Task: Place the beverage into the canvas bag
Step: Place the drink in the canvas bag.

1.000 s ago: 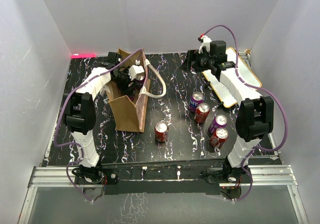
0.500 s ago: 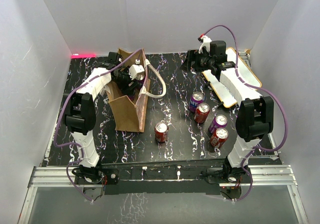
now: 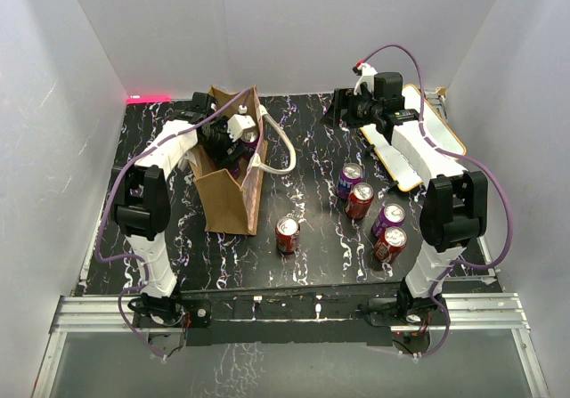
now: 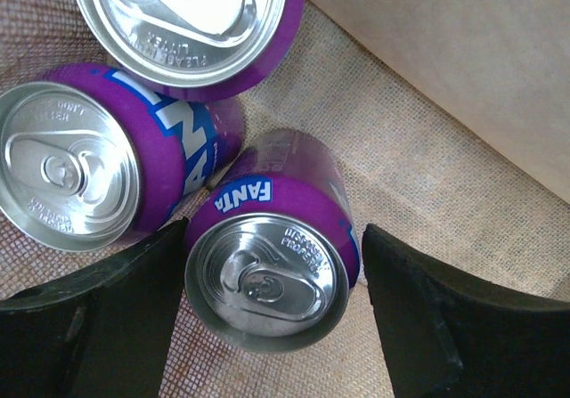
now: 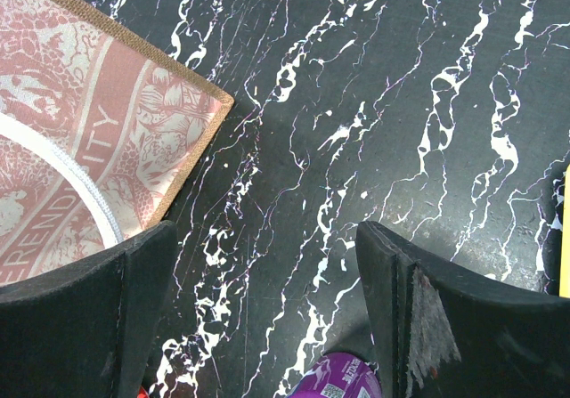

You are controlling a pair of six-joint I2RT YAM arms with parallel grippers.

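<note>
The brown canvas bag (image 3: pixel 230 198) stands upright at the left of the table, with a cream loop handle (image 3: pixel 283 153) hanging off its right side. My left gripper (image 3: pixel 233 140) reaches down into the bag's mouth. In the left wrist view it (image 4: pixel 272 318) is open, its fingers either side of an upright purple Fanta can (image 4: pixel 267 278) on the woven bag floor (image 4: pixel 419 175), with a gap at the right finger. Two more purple cans (image 4: pixel 76 175) (image 4: pixel 191 20) stand beside it in the bag. My right gripper (image 3: pixel 343 109) is open and empty over the back of the table.
Several cans stand on the table right of the bag: red (image 3: pixel 287 234), purple (image 3: pixel 350 180), red (image 3: pixel 360 199), purple (image 3: pixel 389 219), red (image 3: pixel 390 243). A yellow-rimmed tray (image 3: pixel 445 131) lies under the right arm. The right wrist view shows the bag's printed side (image 5: pixel 80 149) and a purple can (image 5: pixel 334 385).
</note>
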